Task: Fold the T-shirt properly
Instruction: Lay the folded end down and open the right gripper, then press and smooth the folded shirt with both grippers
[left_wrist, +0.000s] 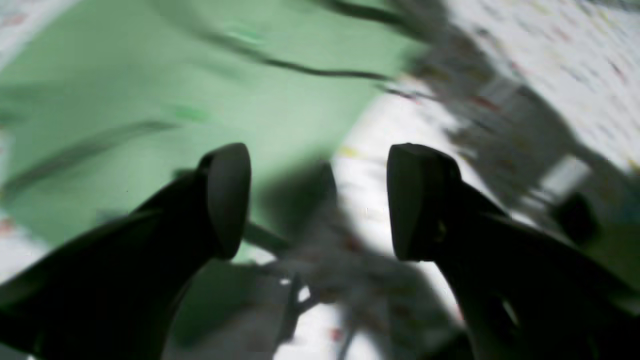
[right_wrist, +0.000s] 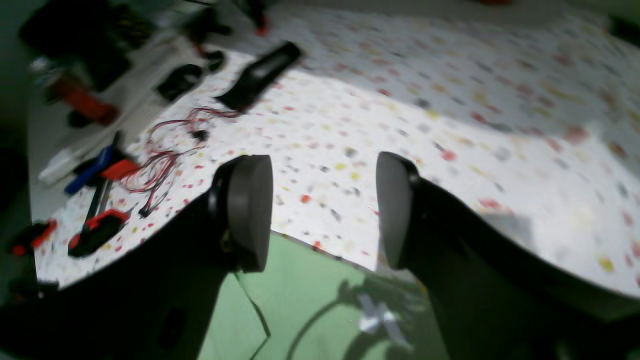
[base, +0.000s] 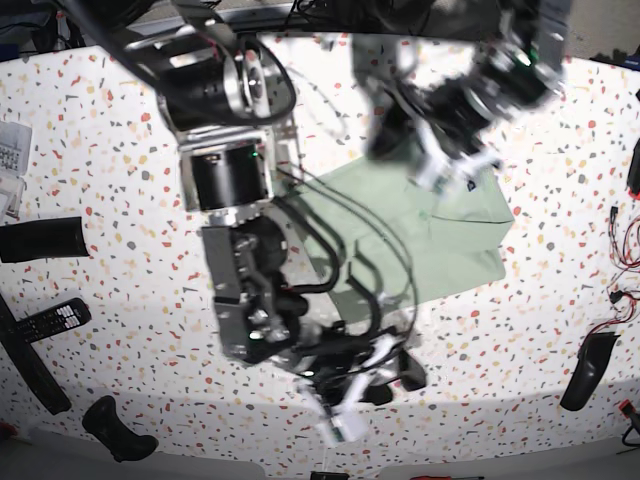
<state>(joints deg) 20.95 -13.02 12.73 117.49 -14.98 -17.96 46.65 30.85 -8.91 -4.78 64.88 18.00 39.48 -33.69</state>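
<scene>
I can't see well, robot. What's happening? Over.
Left gripper open, empty. Right gripper open, empty. T-shirt on table, partly folded. Nothing blocking.

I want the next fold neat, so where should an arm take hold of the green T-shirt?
Probably the T-shirt's free corner nearest the table's bare side, approached from above off the cloth. It lies flat, part folded, with arms hiding parts of its edges. Both end effectors are open.

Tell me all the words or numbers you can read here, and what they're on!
None can be read.
White paper at the table's edge: print too small.
Remote control: button marks too small.
Dark mark on the T-shirt: too blurred.
</scene>
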